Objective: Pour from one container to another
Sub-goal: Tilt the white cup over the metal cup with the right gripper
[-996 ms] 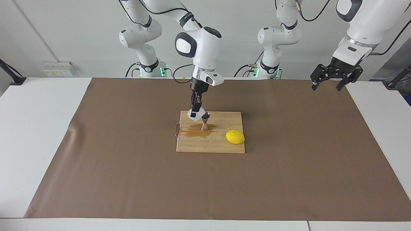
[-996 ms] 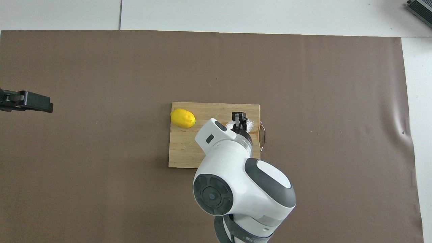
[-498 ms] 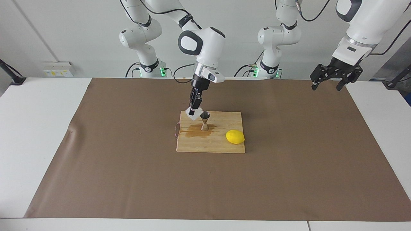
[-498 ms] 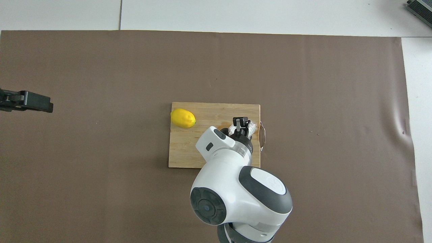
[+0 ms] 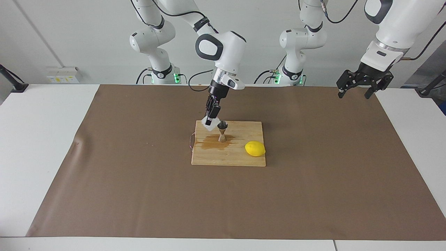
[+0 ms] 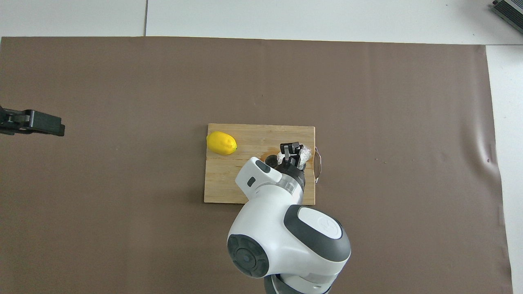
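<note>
Right pincer (image 5: 209, 122) pinching the thin, crushable cup (image 5: 211, 127) by its wall beside the steel jigger (image 5: 222, 131); left pincer (image 5: 356, 91) spread, waiting.

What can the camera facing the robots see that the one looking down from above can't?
Only the facing view shows the steel jigger's standing shape, plus both robot bases. Only the overhead view shows the cup's crinkled wall from above; there the jigger shows only its dark round mouth. Both show the lemon, the right gripper shut on the cup beside the jigger, and the left gripper waiting, open, at its end of the table.
</note>
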`<move>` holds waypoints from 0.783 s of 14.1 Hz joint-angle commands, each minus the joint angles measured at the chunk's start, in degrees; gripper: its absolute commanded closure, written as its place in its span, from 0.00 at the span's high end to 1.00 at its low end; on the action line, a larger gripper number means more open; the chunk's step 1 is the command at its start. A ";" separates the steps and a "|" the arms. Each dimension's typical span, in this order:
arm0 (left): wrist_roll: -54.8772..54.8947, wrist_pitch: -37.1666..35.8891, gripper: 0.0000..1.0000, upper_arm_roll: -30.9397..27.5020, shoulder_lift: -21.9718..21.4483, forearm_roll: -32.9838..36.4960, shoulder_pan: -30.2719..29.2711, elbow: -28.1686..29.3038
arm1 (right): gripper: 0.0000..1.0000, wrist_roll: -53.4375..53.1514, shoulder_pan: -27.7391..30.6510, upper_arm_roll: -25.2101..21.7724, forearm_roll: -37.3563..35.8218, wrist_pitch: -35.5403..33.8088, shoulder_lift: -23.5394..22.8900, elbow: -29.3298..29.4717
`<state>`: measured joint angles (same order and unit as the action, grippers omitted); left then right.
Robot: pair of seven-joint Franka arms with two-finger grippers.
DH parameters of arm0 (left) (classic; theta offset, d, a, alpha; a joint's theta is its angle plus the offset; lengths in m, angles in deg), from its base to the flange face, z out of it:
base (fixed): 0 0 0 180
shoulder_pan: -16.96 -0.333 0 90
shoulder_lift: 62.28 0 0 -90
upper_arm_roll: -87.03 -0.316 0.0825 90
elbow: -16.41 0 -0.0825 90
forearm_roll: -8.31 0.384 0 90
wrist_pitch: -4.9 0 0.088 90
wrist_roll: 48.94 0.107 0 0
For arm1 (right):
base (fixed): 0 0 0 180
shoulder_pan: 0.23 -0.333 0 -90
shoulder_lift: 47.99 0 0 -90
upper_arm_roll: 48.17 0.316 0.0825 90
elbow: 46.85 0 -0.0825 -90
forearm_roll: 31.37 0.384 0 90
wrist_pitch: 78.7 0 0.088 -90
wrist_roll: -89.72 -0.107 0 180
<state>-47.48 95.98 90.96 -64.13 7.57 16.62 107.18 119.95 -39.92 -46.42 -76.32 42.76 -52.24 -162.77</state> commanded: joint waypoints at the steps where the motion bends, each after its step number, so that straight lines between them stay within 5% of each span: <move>1: -0.31 0.32 1.00 0.02 -0.26 1.01 0.33 0.54 | 0.00 -1.57 -0.73 0.18 -2.16 -1.32 0.91 -0.80; 11: -0.23 0.41 1.00 0.02 -0.26 1.01 0.33 0.54 | 0.00 -1.05 -0.38 0.45 0.20 -2.11 0.56 0.17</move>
<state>-47.48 96.01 90.99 -64.10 7.57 16.62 107.18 119.94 -40.55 -46.41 -76.53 41.44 -52.24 -162.60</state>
